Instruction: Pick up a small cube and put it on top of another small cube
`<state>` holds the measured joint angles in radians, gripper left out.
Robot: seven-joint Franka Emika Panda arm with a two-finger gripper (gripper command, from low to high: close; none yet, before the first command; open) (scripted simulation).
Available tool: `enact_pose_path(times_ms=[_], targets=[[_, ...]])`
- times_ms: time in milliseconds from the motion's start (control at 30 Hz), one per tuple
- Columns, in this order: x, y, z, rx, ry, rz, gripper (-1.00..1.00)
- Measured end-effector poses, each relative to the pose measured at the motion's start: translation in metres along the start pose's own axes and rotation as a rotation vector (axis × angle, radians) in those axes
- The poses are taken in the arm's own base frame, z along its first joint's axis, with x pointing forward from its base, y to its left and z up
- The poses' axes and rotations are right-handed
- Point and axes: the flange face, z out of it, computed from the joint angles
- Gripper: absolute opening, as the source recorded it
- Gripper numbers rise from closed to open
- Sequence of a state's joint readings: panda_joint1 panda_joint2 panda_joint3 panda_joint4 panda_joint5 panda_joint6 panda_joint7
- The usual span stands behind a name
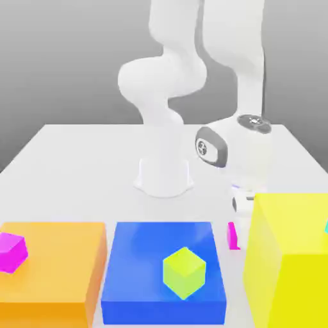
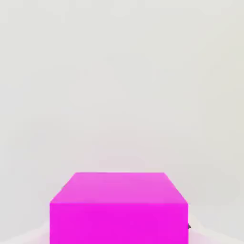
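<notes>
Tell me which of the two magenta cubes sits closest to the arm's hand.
The magenta cube on the table between the blue block and the yellow block, just below the hand. The other magenta cube rests on the orange block, far off.

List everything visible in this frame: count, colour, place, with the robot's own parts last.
Table: one, white, under everything.
Orange block: one, large, at the exterior view's left front.
Blue block: one, large, front middle.
Yellow block: one, large and taller, at the exterior view's right front.
Green cube: one, lime, on the blue block.
Pink cube: one, magenta, on the orange block.
Small cube: one, magenta, between the blue and yellow blocks; it sits close in front of the hand camera.
Cyan cube: one, a sliver at the exterior view's right edge.
Arm: one, white, base mid-table.
Hand: one, white, low behind the yellow block, above the small cube.
</notes>
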<state>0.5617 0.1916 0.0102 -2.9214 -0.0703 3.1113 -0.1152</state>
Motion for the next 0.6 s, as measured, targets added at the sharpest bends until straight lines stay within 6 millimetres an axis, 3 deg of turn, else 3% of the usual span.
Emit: enact_pose_path(times_ms=[200,267,600], targets=[[-0.001,0.000,-0.045,-0.001,0.000,-0.001,-1.00],[0.005,-0.011,-0.048,0.002,-0.009,-0.034,-1.00],[0.092,-0.084,-0.051,0.088,-0.059,-0.114,-1.00]])
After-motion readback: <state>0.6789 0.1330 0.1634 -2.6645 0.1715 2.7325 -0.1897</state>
